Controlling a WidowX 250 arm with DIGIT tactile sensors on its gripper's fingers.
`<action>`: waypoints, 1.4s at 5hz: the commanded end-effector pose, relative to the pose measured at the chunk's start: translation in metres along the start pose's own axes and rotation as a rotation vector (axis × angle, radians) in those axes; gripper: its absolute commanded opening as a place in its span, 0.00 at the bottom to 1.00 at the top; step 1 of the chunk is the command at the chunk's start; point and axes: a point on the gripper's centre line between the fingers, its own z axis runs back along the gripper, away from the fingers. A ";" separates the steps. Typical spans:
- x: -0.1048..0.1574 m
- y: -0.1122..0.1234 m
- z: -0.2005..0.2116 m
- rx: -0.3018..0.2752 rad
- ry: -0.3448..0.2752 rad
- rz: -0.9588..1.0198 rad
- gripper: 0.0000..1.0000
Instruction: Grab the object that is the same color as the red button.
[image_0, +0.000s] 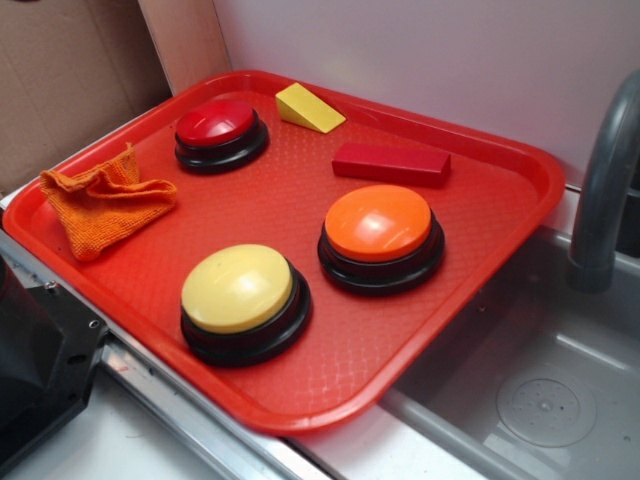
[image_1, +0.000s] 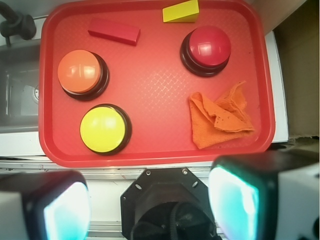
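The object, a flat red rectangular block (image_0: 391, 163) (image_1: 114, 31), lies near the far rim of the red tray (image_0: 300, 215) (image_1: 155, 85). The red button (image_0: 220, 132) (image_1: 206, 49), a dark-red dome on a black base, sits at the tray's back left in the exterior view. My gripper (image_1: 150, 205) shows only in the wrist view. Its two fingers (image_1: 235, 200) stand wide apart at the bottom, open and empty, high above and short of the tray's near edge, far from the block.
An orange button (image_0: 380, 235) and a yellow button (image_0: 243, 300) stand in front of the block. A yellow wedge (image_0: 309, 108) lies at the back, an orange cloth (image_0: 105, 200) at the left. Sink (image_0: 540, 400) and faucet (image_0: 605, 190) are right; the black robot base (image_0: 35, 370) is bottom left.
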 end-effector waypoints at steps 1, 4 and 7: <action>0.000 0.000 0.000 0.000 0.000 0.000 1.00; 0.113 -0.010 -0.035 0.201 -0.079 -0.775 1.00; 0.168 -0.013 -0.133 0.114 0.009 -1.185 1.00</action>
